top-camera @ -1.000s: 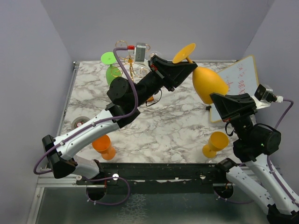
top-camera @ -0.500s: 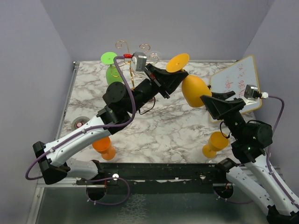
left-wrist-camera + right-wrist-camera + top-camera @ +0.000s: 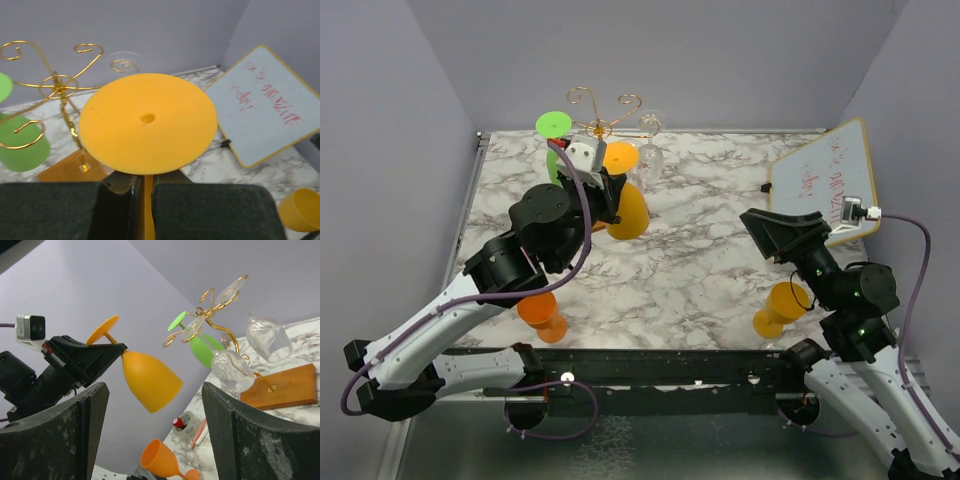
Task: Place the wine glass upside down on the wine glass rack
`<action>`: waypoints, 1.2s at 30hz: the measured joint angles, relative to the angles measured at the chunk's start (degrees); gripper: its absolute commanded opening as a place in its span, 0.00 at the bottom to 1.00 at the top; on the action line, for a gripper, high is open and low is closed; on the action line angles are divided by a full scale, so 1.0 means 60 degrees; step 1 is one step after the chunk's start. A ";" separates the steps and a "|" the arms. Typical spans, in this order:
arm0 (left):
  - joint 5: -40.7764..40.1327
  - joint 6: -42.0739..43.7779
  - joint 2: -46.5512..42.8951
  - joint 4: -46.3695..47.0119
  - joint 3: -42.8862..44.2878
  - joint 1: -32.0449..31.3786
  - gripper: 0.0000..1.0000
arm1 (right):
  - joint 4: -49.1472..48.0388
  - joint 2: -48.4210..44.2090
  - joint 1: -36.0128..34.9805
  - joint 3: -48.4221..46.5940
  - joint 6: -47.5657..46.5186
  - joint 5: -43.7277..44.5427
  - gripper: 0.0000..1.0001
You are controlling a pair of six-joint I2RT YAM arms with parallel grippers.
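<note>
Wine glass [image 3: 625, 205]: yellow, tilted with its foot uppermost, held in the air just in front of the rack [image 3: 605, 125], above the counter [image 3: 720, 270]. Left jaws pinch its stem; right jaws spread, holding nothing. Probably light, rigid, smooth plastic; the stem is the sensible hold. Rack carries a green glass [image 3: 552, 125] and clear glasses [image 3: 267, 337], hung inverted, empty.
</note>
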State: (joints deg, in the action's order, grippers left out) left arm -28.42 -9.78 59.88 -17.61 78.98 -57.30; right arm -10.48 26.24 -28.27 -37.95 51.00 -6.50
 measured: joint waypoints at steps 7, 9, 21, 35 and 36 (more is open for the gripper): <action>-0.0390 0.0248 0.0015 -0.1457 -0.0015 0.1708 0.00 | 0.0095 0.0382 0.0000 0.0036 -0.0146 0.0036 0.80; -0.0018 0.0211 0.0208 -0.1665 -0.0015 0.2459 0.00 | 0.0102 0.0499 0.0000 0.0036 -0.0178 0.0040 0.80; 0.3359 0.0546 0.0372 -0.1687 -0.0914 0.4947 0.00 | 0.0561 0.2167 0.0000 -0.0863 -0.1053 -0.0725 0.75; 0.6317 0.1443 -0.0634 0.0969 -0.3187 0.5665 0.00 | 0.2215 0.6961 -0.1038 -0.5712 -0.0696 -0.2248 0.70; 0.6390 0.1508 -0.0710 0.1093 -0.3260 0.5665 0.00 | 0.2259 0.7184 -0.1341 -0.5905 -0.0546 -0.2204 0.70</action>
State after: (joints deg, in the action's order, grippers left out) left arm 9.91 -0.73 55.61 -11.05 59.42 -23.31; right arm 3.07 69.34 -36.32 -73.38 47.72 -19.73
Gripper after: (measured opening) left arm 0.029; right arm 0.709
